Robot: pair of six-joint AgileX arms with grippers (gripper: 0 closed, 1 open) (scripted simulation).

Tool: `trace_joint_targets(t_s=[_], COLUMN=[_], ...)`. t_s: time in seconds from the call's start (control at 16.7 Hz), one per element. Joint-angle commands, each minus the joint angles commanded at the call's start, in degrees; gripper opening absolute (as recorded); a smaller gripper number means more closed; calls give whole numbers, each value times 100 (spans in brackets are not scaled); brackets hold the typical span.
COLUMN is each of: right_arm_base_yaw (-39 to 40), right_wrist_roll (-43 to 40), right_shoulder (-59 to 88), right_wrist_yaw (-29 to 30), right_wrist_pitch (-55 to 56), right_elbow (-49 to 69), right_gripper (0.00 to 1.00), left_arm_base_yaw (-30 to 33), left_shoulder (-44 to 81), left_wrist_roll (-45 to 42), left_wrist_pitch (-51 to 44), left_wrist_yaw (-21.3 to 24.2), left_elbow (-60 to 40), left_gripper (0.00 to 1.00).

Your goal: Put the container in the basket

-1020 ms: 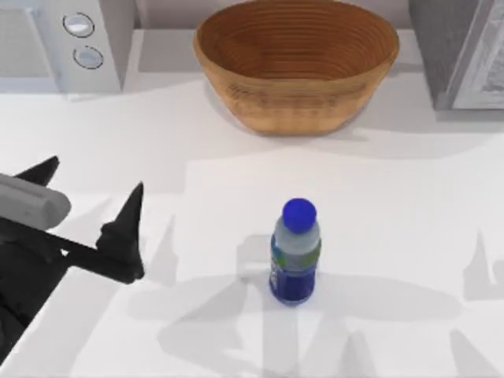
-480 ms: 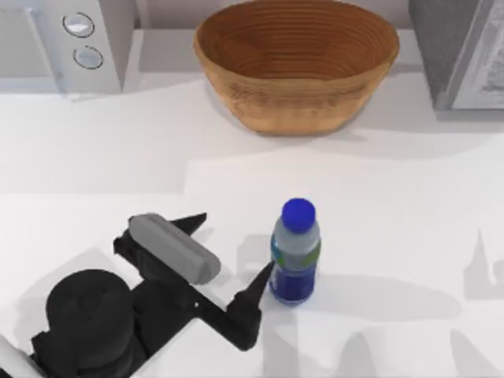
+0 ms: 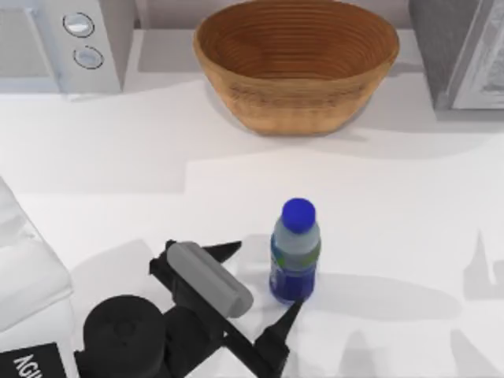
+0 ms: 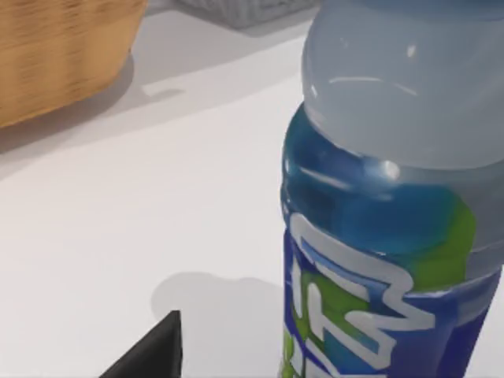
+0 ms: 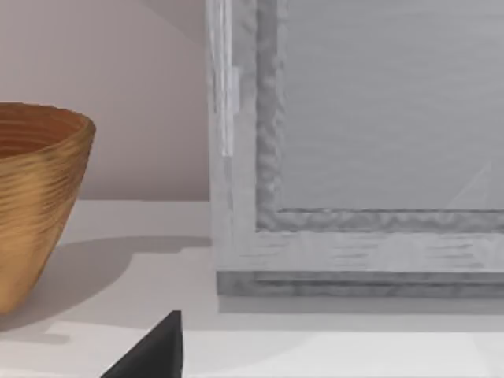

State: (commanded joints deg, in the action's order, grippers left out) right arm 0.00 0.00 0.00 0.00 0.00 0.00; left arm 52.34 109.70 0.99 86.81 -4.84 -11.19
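From above, your left gripper [image 3: 264,295] stands spread wide beside the small clear blue-capped bottle [image 3: 295,252], upright mid-table, well short of the brown wicker basket [image 3: 296,67]. Left wrist: centre the label [image 4: 370,315] before clamping. Right wrist: one dark fingertip [image 5: 150,350]; I can't tell its grip.

A rendered kitchen counter: white worktop [image 3: 409,205], knobbed grey-white appliance [image 3: 67,39], woven basket [image 3: 296,63] by the wall.

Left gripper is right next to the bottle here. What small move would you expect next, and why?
Probably a short push forward, then close. The left gripper is open, its fingers either side of the container's near edge, which stands upright, ungripped, well short of the basket.
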Motion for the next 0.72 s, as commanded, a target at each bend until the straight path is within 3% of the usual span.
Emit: trace_joint_targets(t_s=[0.24,0.72], right_arm_base_yaw=[0,0], right_wrist_roll=[0,0], right_shoulder=[0,0], right_wrist_yaw=[0,0], right_wrist_pitch=[0,0], right_elbow=[0,0], right_gripper=[100,100], left_arm_base_yaw=[-23,-125], left_shoulder=[44,906], left_wrist_roll=[-3,-23], left_wrist_pitch=[-41,-598], left_wrist_yaw=[15,137], left_elbow=[-71,-1513], left_gripper=[100,100])
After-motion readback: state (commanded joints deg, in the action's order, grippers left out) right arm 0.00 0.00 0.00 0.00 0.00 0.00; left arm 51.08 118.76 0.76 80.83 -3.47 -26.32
